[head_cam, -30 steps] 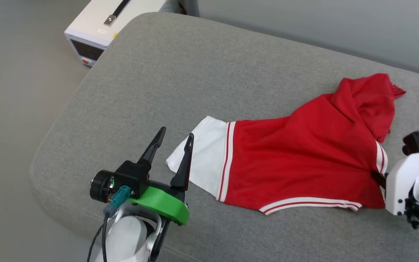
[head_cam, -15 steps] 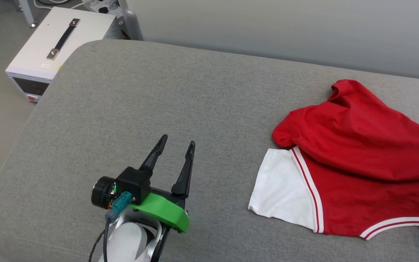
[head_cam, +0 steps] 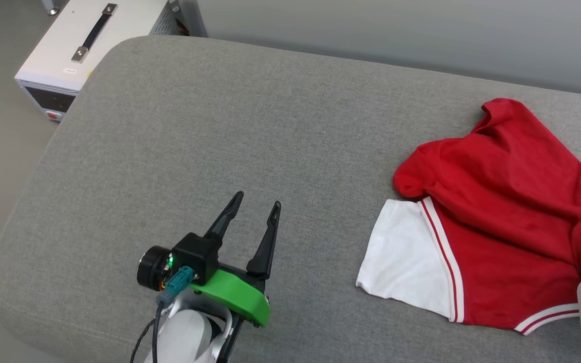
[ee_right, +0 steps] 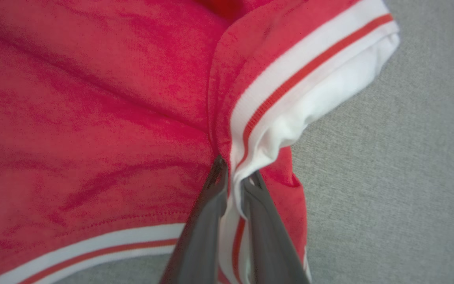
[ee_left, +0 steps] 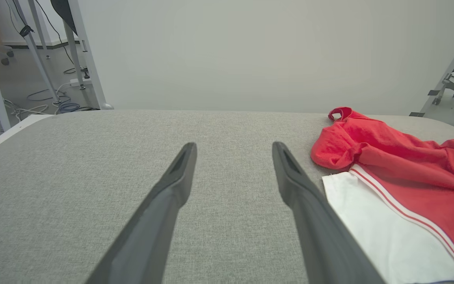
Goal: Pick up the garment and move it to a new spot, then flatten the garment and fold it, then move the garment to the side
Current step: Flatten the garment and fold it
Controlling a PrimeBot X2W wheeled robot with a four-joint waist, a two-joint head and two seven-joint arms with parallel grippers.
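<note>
Left gripper [head_cam: 258, 199], head view: we see its two dark fingers spread and holding nothing, poised over the bare grey cushion [head_cam: 169, 126]. The garment [head_cam: 497, 201] lies apart to its right, crumpled, with one white sleeve [head_cam: 406, 257] spread flat toward this gripper and the red body folded over itself.

Left wrist view: the parted fingers frame empty upholstery, and the sleeve appears past the right-hand finger, not between the two.

Right wrist view: the right gripper [ee_right: 233, 169] is clamped on a bunched fold of the garment at the striped trim of the other sleeve, with cushion showing beyond.

We judge this hold narrow. A pull across the coarse upholstery could drag the trim out from between the fingers. It could also haul the shirt by one point, so that it ropes up and resists flattening.
</note>
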